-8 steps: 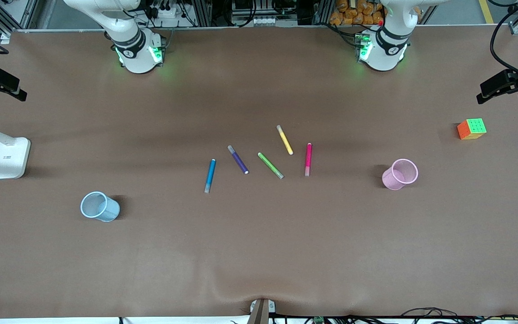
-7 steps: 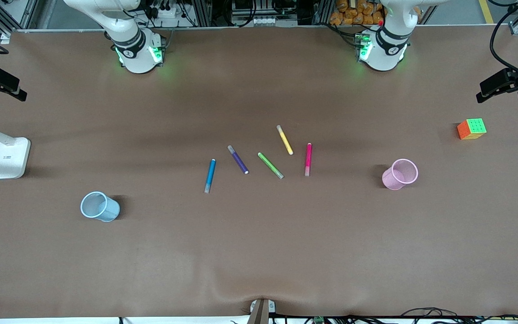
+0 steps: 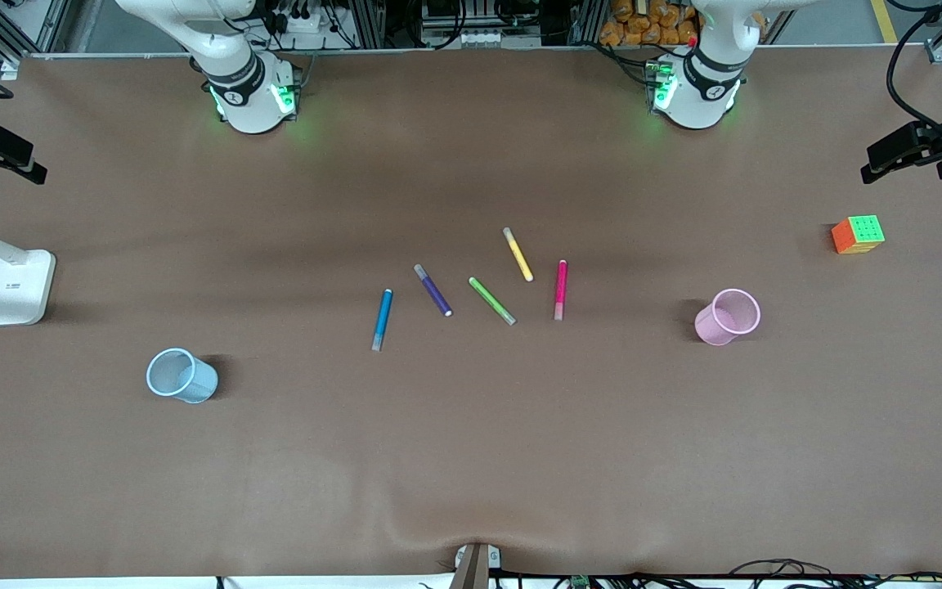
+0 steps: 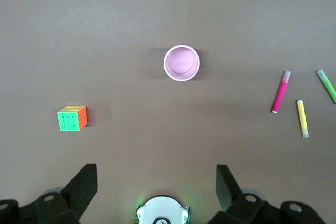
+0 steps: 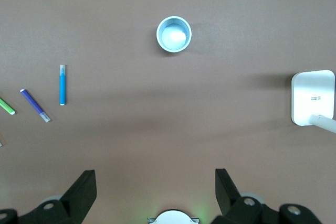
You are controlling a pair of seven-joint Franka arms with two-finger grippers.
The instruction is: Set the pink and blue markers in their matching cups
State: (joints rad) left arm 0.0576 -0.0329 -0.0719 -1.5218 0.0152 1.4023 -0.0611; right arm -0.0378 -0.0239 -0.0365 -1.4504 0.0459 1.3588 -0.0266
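Trouble is most likely at the pick. Reading the front view as a clock face with twelve toward the bases, the light blue mesh cup (image 3: 182, 376) stands nearest the camera, and the slim blue marker with a greyish cap (image 3: 382, 319) lies on the table at its two o'clock. The purple marker (image 3: 432, 290) lies just beside that pen and could be taken by mistake. The pale pink mesh cup (image 3: 727, 317) stands at four o'clock from the magenta-pink marker (image 3: 560, 290), which has the green marker (image 3: 491, 300) close at nine. Slim round pens may roll from a pinch, and a light cup may tip under a pen taller than itself.

The front and wrist views show the left gripper (image 4: 156, 182) and right gripper (image 5: 156, 184). Both wait, fingers spread wide, high over the table. Only the front view shows both cups together.
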